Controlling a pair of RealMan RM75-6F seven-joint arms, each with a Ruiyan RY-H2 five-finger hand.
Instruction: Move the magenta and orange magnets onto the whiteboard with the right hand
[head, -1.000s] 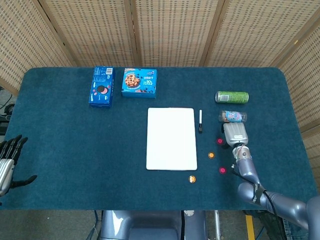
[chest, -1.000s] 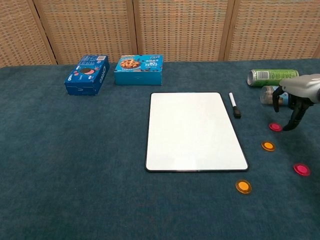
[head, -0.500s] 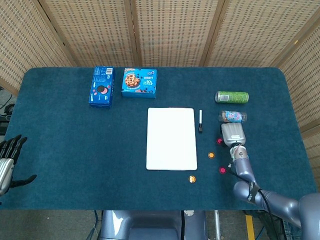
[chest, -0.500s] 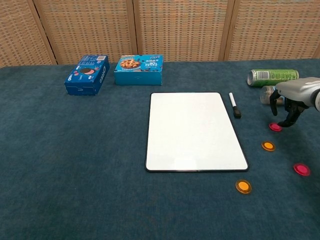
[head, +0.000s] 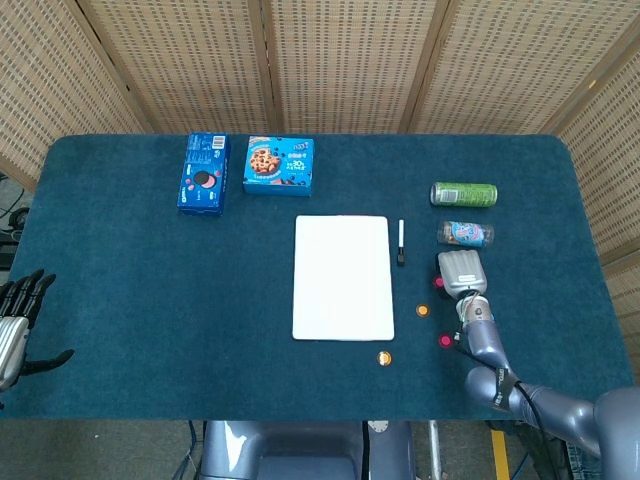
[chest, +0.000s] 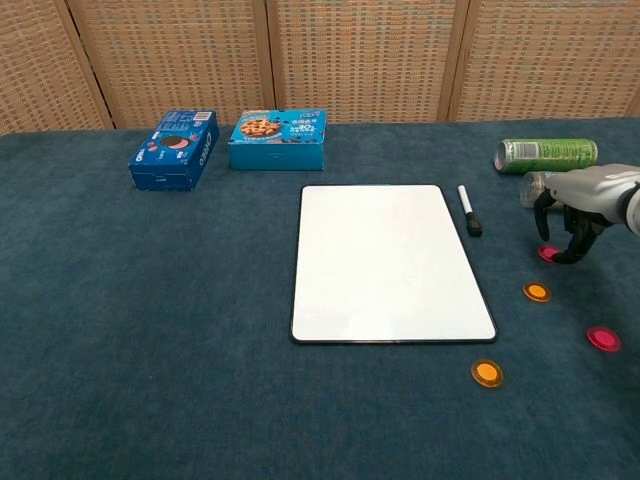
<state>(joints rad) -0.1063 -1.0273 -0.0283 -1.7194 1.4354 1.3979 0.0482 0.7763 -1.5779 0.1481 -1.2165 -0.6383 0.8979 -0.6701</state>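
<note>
The whiteboard (head: 342, 277) (chest: 390, 262) lies flat mid-table with nothing on it. To its right, on the cloth, are a magenta magnet (head: 438, 283) (chest: 547, 253), an orange magnet (head: 422, 311) (chest: 537, 292), a second magenta magnet (head: 445, 341) (chest: 603, 338) and a second orange magnet (head: 384, 357) (chest: 487, 373). My right hand (head: 459, 272) (chest: 575, 205) hangs over the upper magenta magnet, fingers curled down on either side of it; the magnet still lies on the table. My left hand (head: 15, 320) rests at the far left edge, fingers apart and holding nothing.
A black marker (head: 401, 241) (chest: 469, 210) lies beside the board's right edge. A green can (head: 464, 194) (chest: 545, 153) and a small bottle (head: 465, 233) lie on their sides behind my right hand. Two blue cookie boxes (chest: 175, 149) (chest: 278, 139) stand at the back left.
My right hand has shifted left and come down over the upper magenta magnet, its fingers now straddling it. Magnets and left hand have not moved.
</note>
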